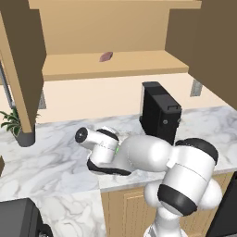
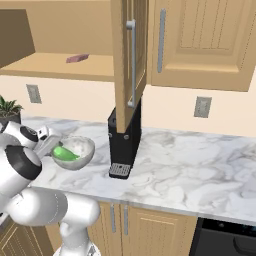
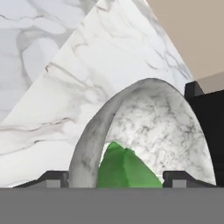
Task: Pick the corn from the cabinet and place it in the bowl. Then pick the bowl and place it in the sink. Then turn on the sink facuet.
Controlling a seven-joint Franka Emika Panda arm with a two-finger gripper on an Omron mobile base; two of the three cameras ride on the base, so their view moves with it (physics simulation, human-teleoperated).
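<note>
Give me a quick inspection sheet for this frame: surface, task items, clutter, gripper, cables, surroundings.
Surface: marble counter, bare around the work spot.
Job's things: corn lies inside the bowl; the bowl stands on the counter beside the coffee machine; cabinet open.
Clutter: small reddish item on the cabinet shelf.
Gripper: gripper at the bowl, one finger on either side of its near rim; closure cannot be told.
Cables: nothing seen.
Surroundings: potted plant, wall outlets, base cupboards.

One bowl (image 2: 75, 150), one corn (image 2: 64, 153) (inside it), one coffee machine (image 2: 123, 145).
</note>
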